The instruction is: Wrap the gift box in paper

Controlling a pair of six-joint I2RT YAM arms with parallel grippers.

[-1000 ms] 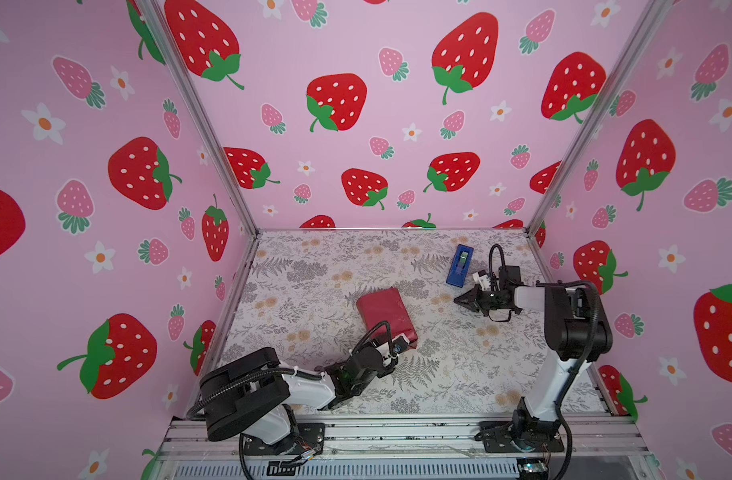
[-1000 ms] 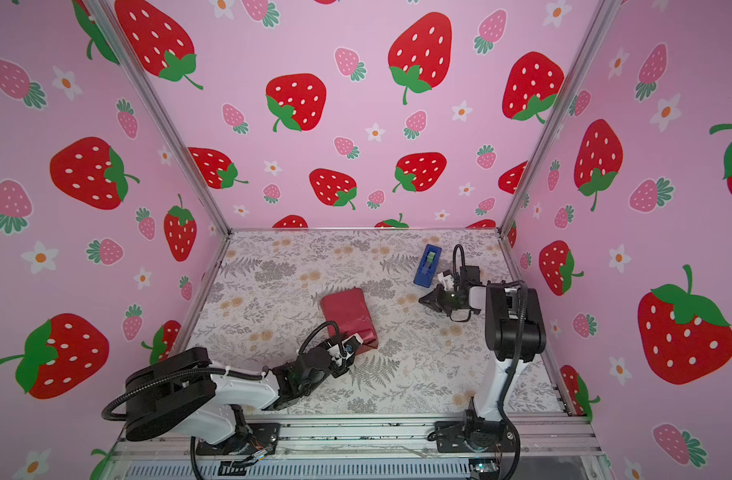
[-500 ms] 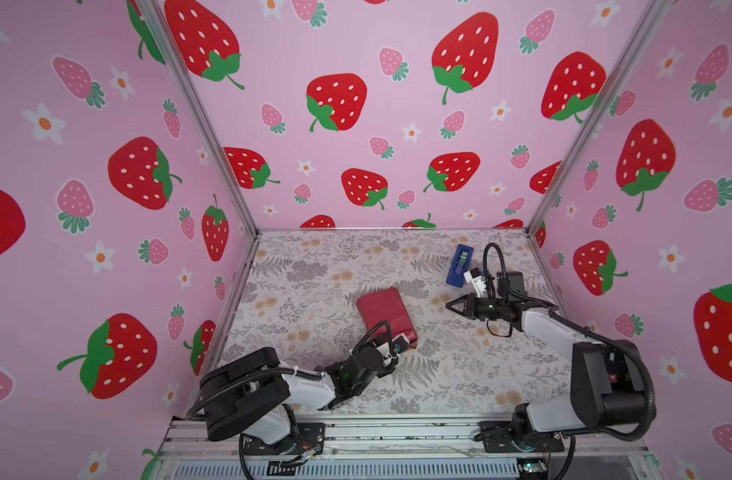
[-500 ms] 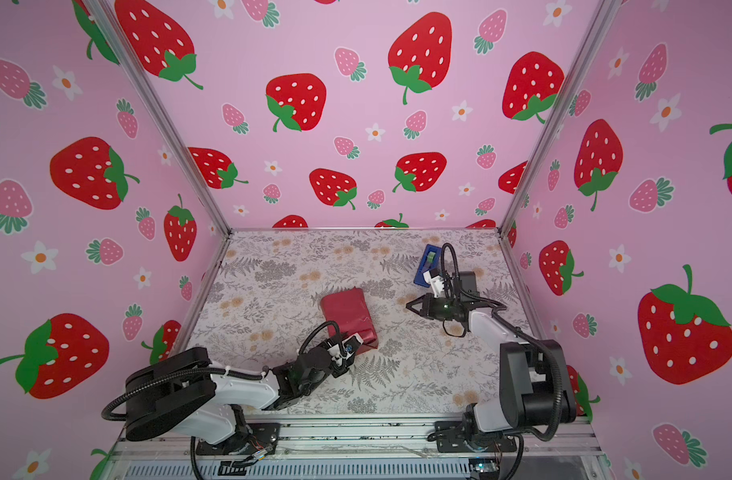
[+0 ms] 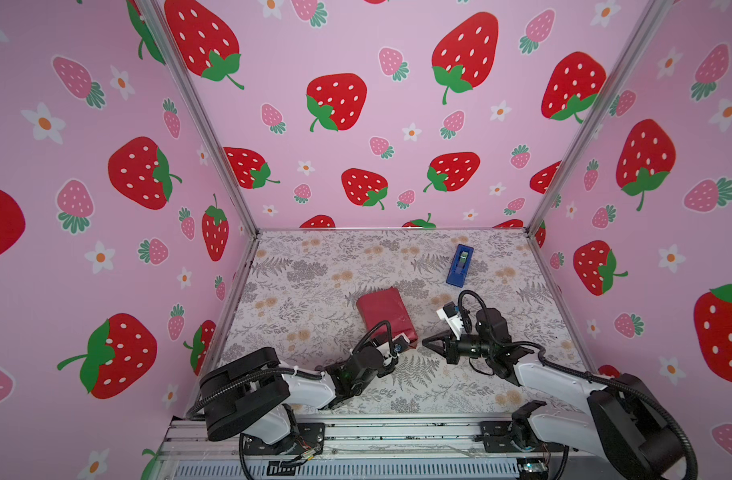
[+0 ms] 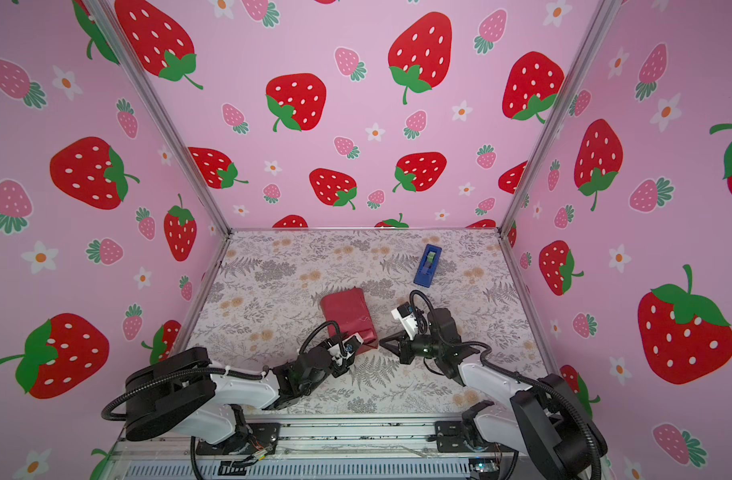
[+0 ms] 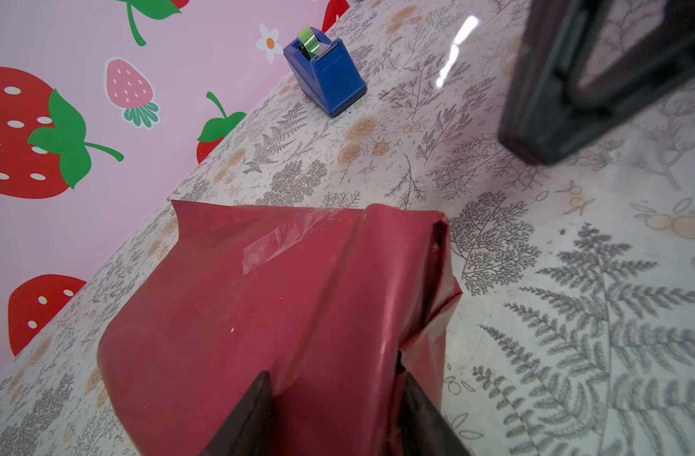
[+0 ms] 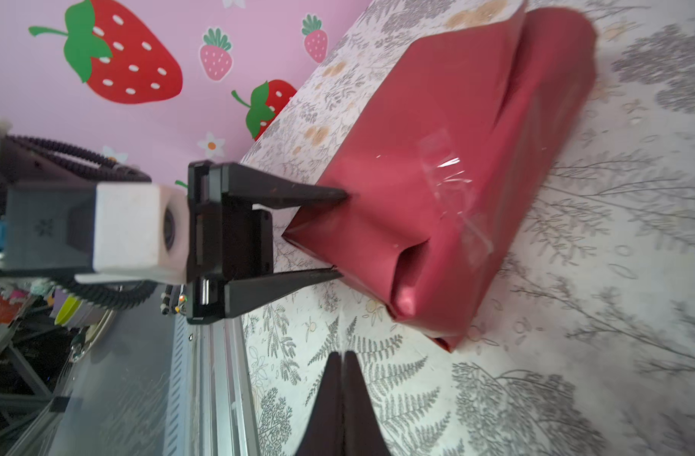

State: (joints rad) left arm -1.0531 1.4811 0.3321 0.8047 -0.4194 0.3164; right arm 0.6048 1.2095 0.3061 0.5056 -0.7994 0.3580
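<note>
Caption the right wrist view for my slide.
Left gripper clamps one end of the paper parcel, clear tape on top; right gripper shut beside it.

The paper [image 5: 381,311], dark maroon and creased, was wrapped around the gift box and hid it entirely. The parcel lay flat near the middle of the table [image 5: 314,266], clear tape [image 7: 274,244] across its top seam, one end loosely folded and gaping.
</note>
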